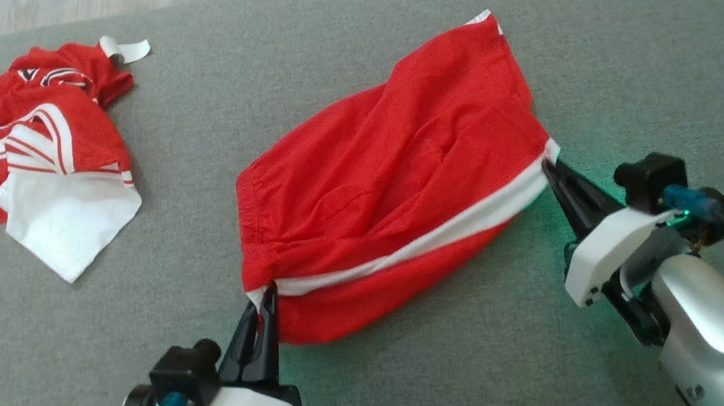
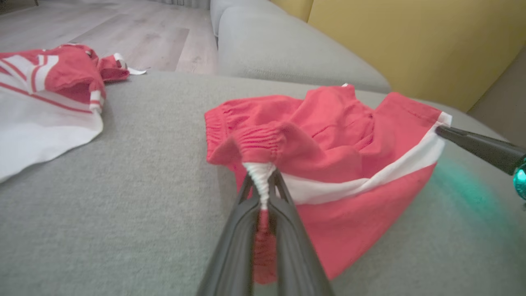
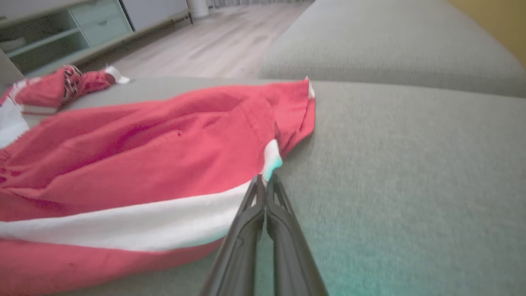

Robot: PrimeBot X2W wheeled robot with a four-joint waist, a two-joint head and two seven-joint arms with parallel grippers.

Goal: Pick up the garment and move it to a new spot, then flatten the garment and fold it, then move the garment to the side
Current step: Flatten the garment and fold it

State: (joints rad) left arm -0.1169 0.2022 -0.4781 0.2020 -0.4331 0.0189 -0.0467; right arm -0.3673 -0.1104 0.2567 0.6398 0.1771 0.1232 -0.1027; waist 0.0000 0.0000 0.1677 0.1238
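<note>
Pinching opposite ends of the shorts point(image 1: 394, 175): left hand point(image 1: 265, 298) lower centre, right hand point(image 1: 550, 164) mid-right, long axis between them.

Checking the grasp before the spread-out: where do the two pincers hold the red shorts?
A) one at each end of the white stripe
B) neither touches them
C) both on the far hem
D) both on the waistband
A: the left pincer pinches the red shorts at the waistband end of the white stripe, the right pincer at its leg-hem end.
</note>
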